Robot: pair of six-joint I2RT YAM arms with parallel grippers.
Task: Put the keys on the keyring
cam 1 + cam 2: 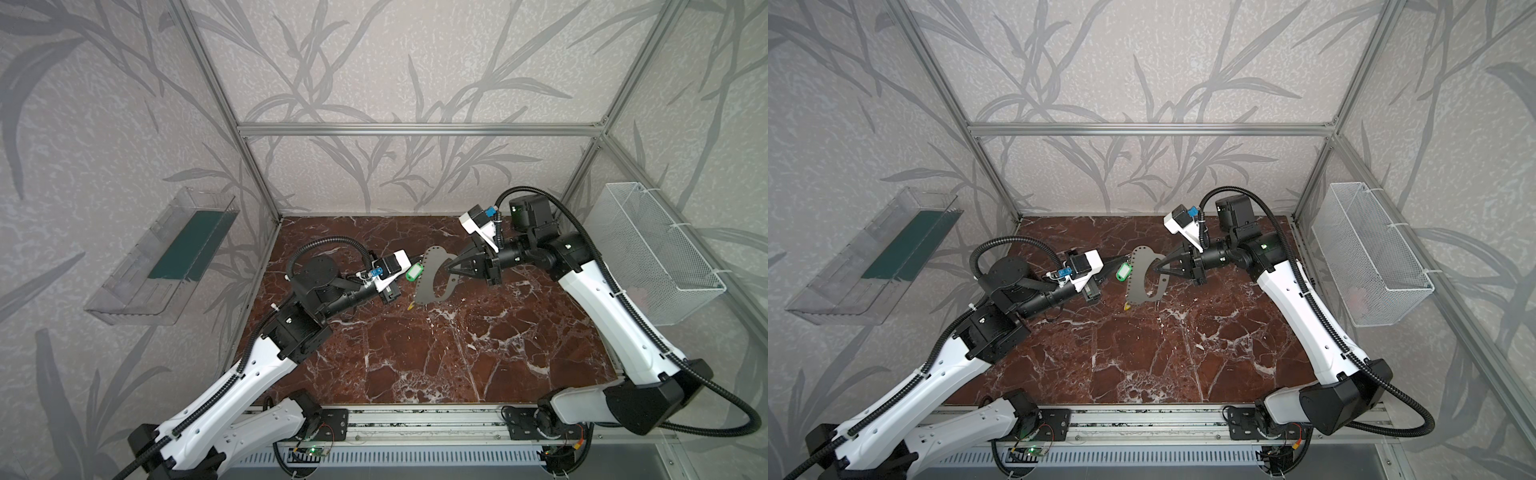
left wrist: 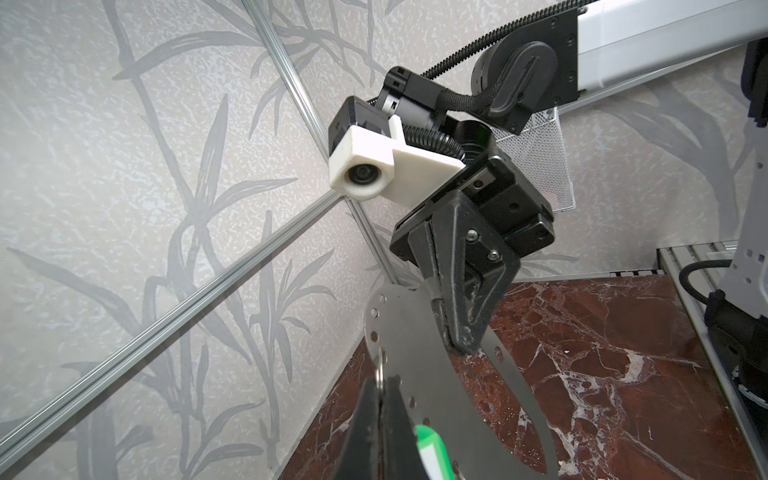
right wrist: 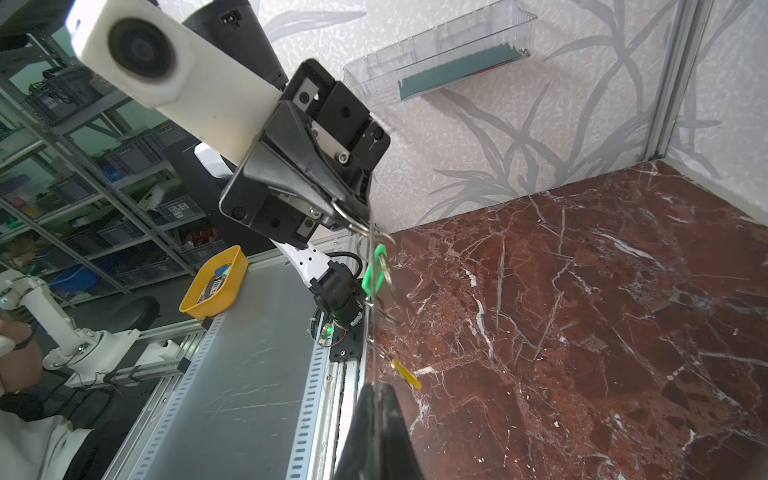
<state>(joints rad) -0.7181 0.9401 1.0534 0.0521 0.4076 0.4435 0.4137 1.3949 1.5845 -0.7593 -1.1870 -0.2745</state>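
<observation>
Keyring [image 2: 411,328] in right pincer [image 2: 456,348]; green-tag key [image 1: 412,273] in left pincer [image 2: 380,384].

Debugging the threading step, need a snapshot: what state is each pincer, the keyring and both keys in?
left pincer: shut on the green-tag key's split ring.
right pincer: shut on the keyring's inner rim.
keyring: held on edge, not lying flat.
green-tag key: at the keyring's holed edge; threaded or not, cannot tell.
yellow-tag key: dangling at the keyring's lower end, apparently attached.
</observation>
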